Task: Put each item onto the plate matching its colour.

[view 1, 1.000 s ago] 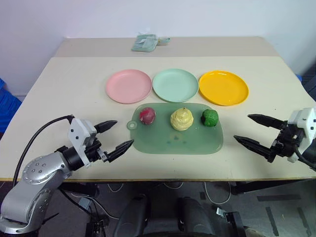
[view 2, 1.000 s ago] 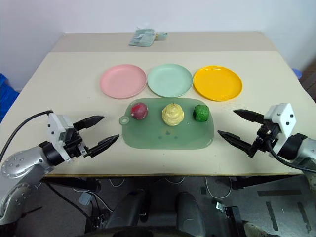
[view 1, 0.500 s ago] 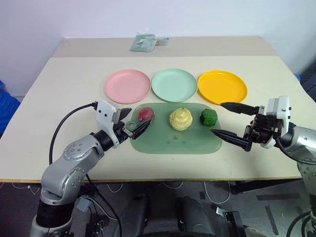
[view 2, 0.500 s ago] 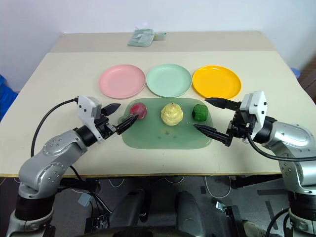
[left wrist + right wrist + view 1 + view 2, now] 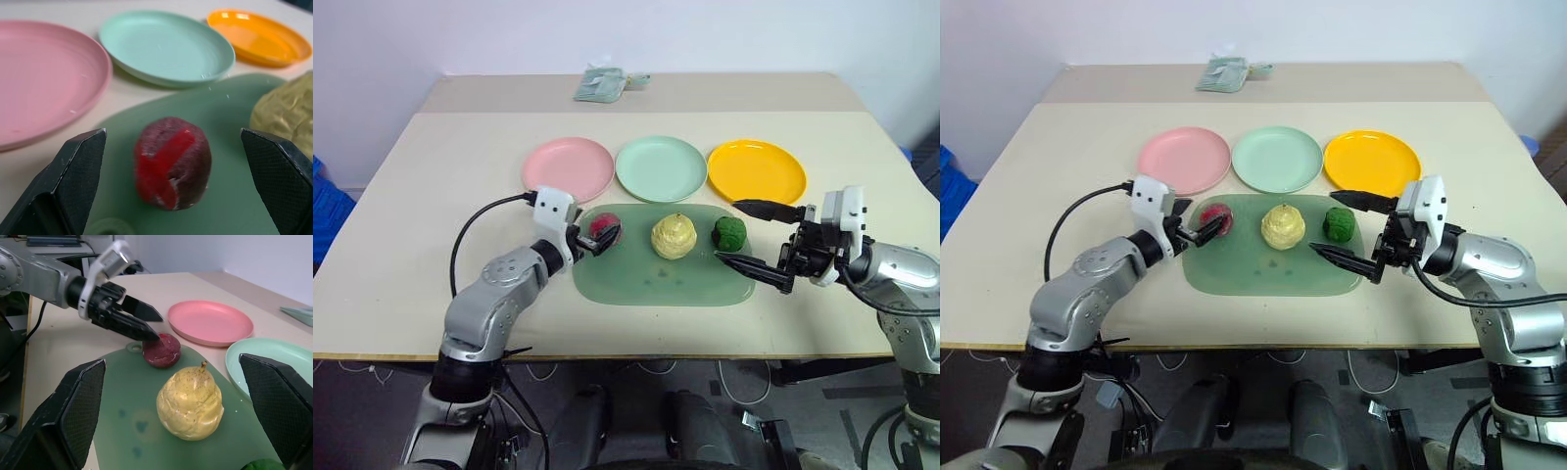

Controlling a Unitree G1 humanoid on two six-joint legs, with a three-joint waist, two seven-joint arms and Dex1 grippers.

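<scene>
Three items lie in a row on a green mat [image 5: 656,284]: a dark red-purple one [image 5: 604,229], a pale yellow bumpy one [image 5: 673,236] and a dark green ball [image 5: 729,233]. Behind the mat stand the pink plate [image 5: 568,169], the mint green plate [image 5: 661,168] and the yellow-orange plate [image 5: 756,172], all bare. My left gripper [image 5: 161,327] is open at the red-purple item [image 5: 172,169], one finger on each side, with gaps showing. My right gripper [image 5: 1322,222] is open, its fingers reaching past the green ball [image 5: 1338,222] on both sides without touching it.
A folded pale green packet [image 5: 602,83] lies at the far edge of the beige table [image 5: 450,196]. A black cable [image 5: 475,220] loops off my left arm above the tabletop. Bare table lies left and right of the mat.
My left gripper has swung in from the near left edge onto the mat, up to the red-purple item. My right gripper has come leftward to bracket the green ball. Both stayed open.
</scene>
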